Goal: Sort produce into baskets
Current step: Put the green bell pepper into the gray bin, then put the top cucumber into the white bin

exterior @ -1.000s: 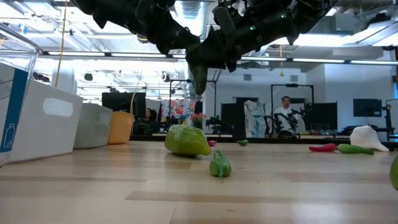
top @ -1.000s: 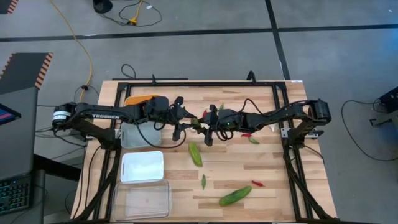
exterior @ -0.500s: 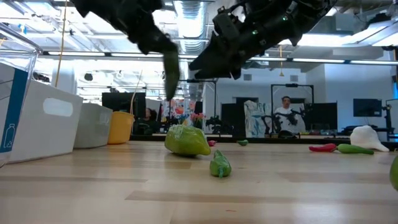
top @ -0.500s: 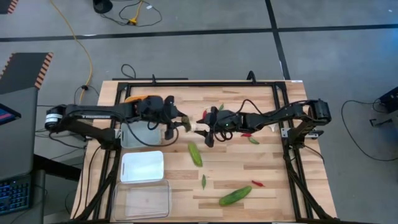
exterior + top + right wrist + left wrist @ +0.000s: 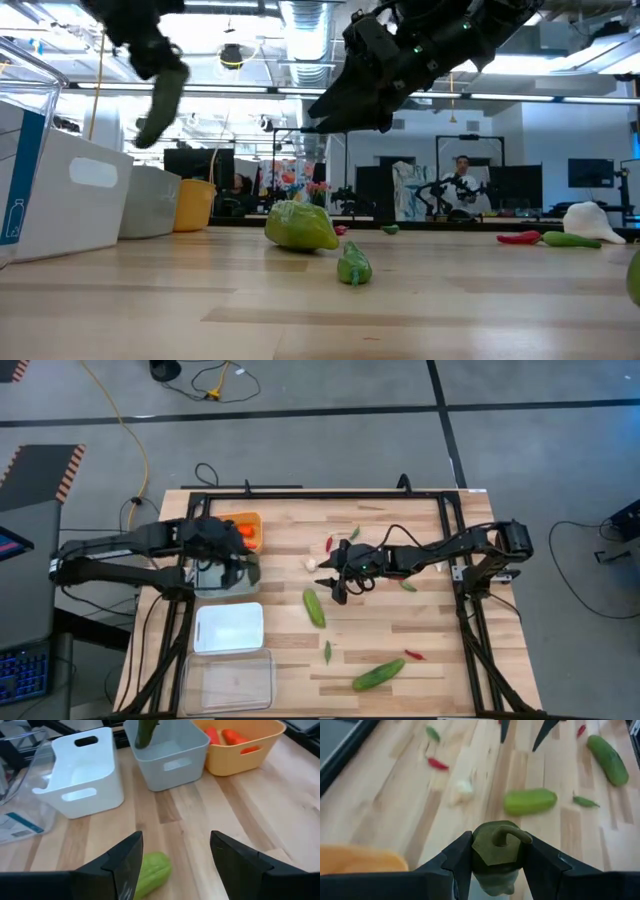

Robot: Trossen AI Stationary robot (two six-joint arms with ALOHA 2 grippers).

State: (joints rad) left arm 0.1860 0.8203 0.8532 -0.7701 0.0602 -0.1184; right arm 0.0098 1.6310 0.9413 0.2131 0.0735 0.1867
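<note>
My left gripper (image 5: 246, 567) is shut on a dark green cucumber (image 5: 496, 840) and holds it above the grey basket (image 5: 203, 584). The cucumber also shows in the low view (image 5: 160, 98) and in the right wrist view (image 5: 145, 732). My right gripper (image 5: 336, 577) is open and empty above the table's middle, over a light green cucumber (image 5: 150, 872) that lies on its side (image 5: 314, 608). The yellow-orange basket (image 5: 252, 520) holds carrots (image 5: 229, 736). The white basket (image 5: 228, 627) and the clear basket (image 5: 227, 680) stand nearer the front. My left gripper pinches the dark green cucumber just below its stem end (image 5: 492, 855) between its two fingers (image 5: 459, 857). The cucumber hangs below the fingers, a little tilted, clear of the table and above the grey basket.
Another cucumber (image 5: 378, 675) lies near the front edge. Small red (image 5: 414, 655) and green (image 5: 327, 651) chilies lie scattered on the wood, others behind the grippers (image 5: 328, 544). A garlic bulb (image 5: 310, 563) lies between the two grippers. People show in the room beyond (image 5: 460, 190).
My left gripper has gone from beside the right gripper at the table's middle toward the left edge, carrying the dark green cucumber to above the grey basket. My right gripper has stayed near the middle, open.
</note>
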